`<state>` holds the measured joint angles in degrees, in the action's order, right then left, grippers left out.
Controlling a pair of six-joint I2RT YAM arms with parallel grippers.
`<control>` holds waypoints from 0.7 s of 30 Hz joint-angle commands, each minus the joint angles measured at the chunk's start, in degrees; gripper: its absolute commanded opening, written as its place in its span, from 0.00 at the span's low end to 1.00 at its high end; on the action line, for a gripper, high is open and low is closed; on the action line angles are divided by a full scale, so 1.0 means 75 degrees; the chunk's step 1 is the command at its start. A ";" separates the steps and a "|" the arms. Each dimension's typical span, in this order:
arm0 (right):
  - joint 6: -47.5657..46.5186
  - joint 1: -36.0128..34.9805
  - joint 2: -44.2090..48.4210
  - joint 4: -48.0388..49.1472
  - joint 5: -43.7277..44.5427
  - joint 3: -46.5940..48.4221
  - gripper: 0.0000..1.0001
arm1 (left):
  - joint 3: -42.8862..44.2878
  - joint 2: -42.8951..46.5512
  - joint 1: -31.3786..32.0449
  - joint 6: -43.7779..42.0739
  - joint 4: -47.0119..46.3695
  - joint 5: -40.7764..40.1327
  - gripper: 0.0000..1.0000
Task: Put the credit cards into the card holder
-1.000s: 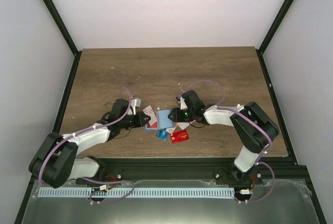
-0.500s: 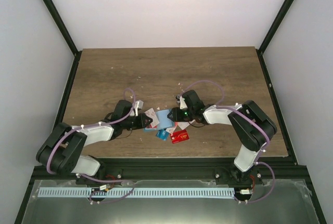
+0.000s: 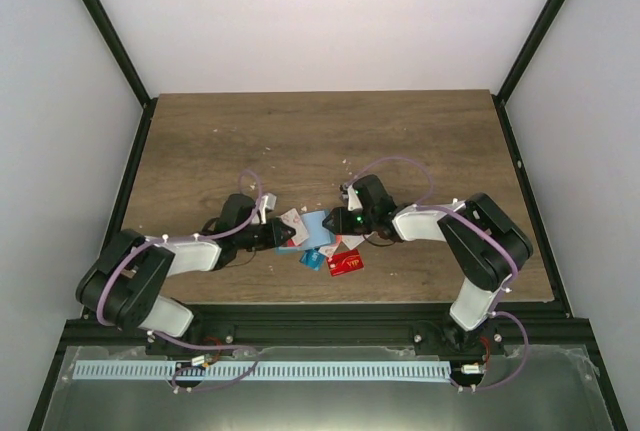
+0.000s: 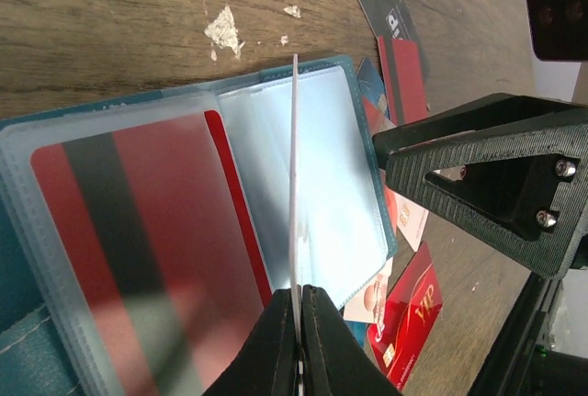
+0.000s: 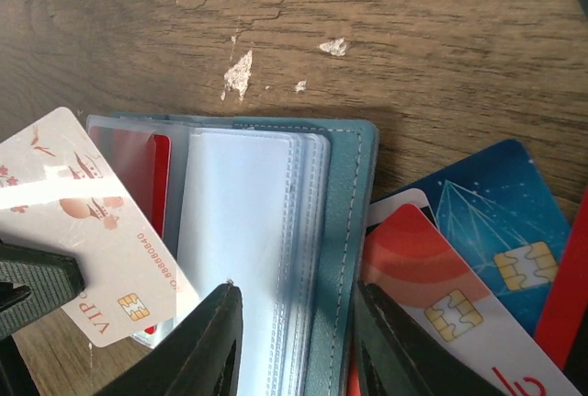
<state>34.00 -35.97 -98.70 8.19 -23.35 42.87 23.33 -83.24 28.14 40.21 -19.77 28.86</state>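
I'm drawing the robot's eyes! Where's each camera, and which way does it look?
Top external: above and behind, looking down on the table; both arms show.
Left wrist: on the left gripper, facing the card holder; its fingers pinch a white card.
Right wrist: on the right gripper, looking down past its fingers.
Both wrists see holder and card.

We see a brown wood-grain table, its boards scuffed and dotted with pale flecks. Near the front edge the card holder lies open and flat on the wood, clear sleeves facing up. Just beside it, loose cards lie in a small overlapping heap. A white and red card overlaps a blue card. Nearer the front edge lie a red card and a small teal card.
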 commanded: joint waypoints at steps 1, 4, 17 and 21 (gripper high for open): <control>0.0134 0.0014 -0.0208 -0.0266 -0.0180 -0.0250 0.36 | -0.0244 -0.0246 -0.0030 0.0485 -0.0589 0.0317 0.04; 0.0186 0.0013 -0.0251 -0.0233 -0.0222 -0.0264 0.36 | -0.0262 -0.0456 -0.0029 0.0752 -0.0689 0.0393 0.04; 0.0245 0.0011 -0.0346 -0.0225 -0.0246 -0.0311 0.36 | 0.0088 -0.0809 -0.0036 0.0840 0.0468 0.0546 0.04; 0.0248 0.0008 -0.0418 -0.0254 -0.0247 -0.0250 0.36 | 0.0271 -0.1074 -0.0033 0.0722 0.0838 0.0703 0.04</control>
<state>35.59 -35.75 -99.07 10.66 -24.49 41.89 24.36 -88.77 27.99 47.27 -20.05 33.52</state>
